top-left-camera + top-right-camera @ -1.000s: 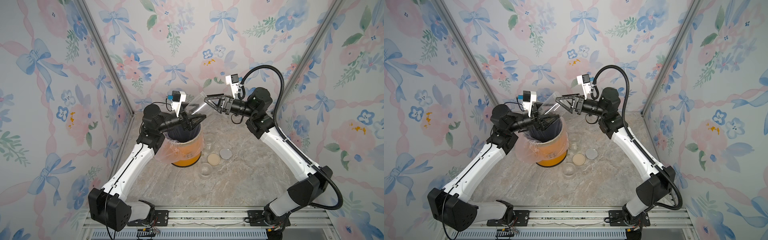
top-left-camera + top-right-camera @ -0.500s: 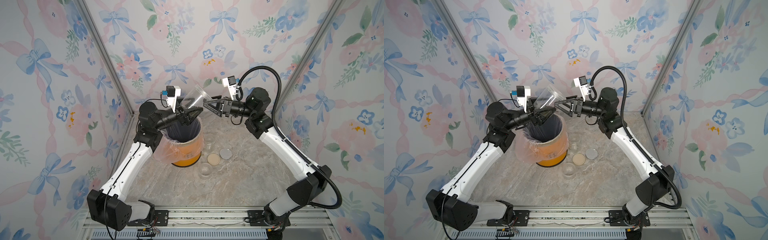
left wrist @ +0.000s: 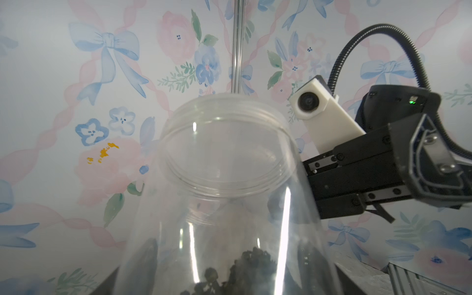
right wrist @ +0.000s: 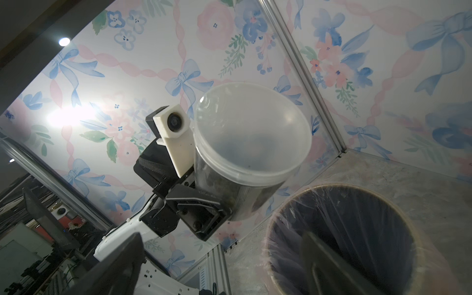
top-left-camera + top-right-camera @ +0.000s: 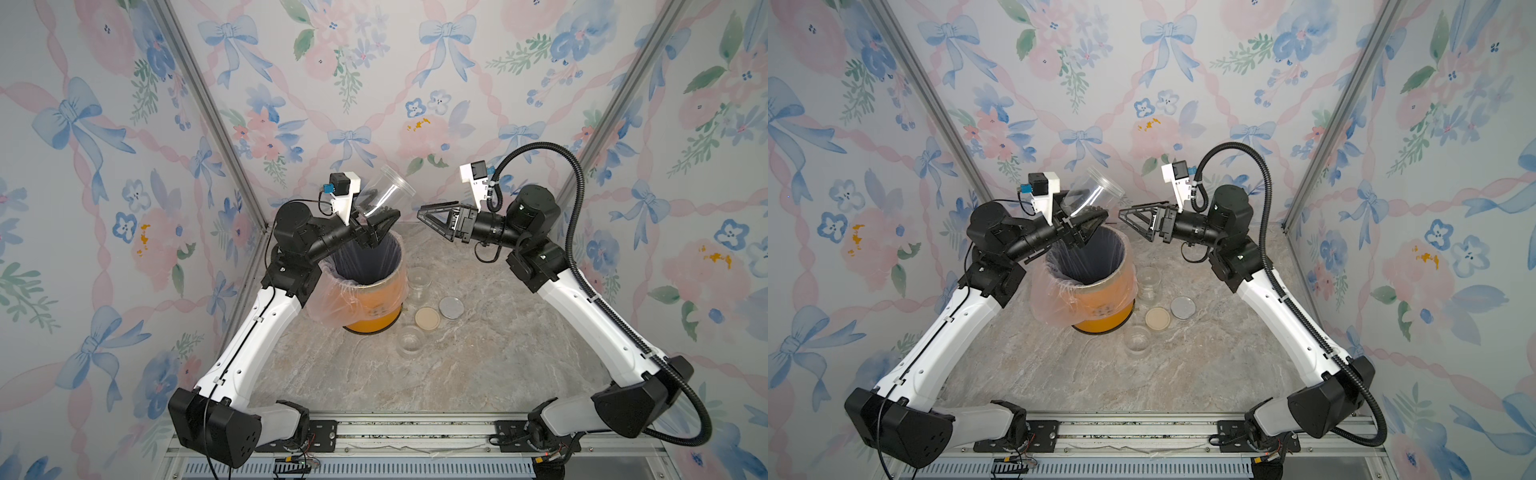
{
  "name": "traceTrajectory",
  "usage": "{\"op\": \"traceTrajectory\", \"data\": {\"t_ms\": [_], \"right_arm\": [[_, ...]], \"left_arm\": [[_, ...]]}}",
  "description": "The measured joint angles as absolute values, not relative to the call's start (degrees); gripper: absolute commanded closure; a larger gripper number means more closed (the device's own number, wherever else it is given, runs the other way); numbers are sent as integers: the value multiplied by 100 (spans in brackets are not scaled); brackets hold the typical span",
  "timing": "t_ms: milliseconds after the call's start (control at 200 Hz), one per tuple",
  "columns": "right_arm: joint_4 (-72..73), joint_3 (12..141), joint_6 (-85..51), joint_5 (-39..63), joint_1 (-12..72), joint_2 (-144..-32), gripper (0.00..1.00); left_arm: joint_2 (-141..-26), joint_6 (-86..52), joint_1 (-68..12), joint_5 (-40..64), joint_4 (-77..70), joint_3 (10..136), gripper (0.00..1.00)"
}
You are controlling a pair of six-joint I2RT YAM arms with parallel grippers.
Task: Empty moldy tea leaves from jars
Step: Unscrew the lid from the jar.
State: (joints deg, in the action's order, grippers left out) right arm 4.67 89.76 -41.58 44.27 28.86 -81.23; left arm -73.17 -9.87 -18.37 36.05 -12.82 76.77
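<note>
Left tool (image 5: 383, 224): closed on the base of a small clear cylindrical plastic jar (image 5: 384, 193). The jar is held tilted, base low in the jaws, capped end raised toward the back wall and the right arm. A translucent grey round lid (image 4: 251, 127) is seen on that end in the right wrist view. Dark olive-brown crumbly tea leaves (image 3: 245, 265) are heaped inside, at the jar's lower end.

Right tool (image 5: 434, 220): jaws spread wide, nothing held. It is set near the lid end, apart from it.

The jar is held above the back rim of an orange round bin lined with thin plastic (image 5: 374, 320), which is stood on the grey marbled desk (image 5: 457, 374). Just beside the bin, one lidless clear jar (image 5: 419, 282) is stood nearer the back wall and a second lidless clear jar (image 5: 411, 340) nearer the front rail. A flat beige lid (image 5: 427, 318) is laid between them, with a flat silver lid (image 5: 451, 307) just beside it.
</note>
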Motion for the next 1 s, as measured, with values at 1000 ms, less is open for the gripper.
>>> {"op": "traceTrajectory", "data": {"t_ms": [1000], "right_arm": [[-891,8670,-6097,2012,3004,-7625,4]], "left_arm": [[-6425,6071,-3990,102,-2657,6003,57]]}}
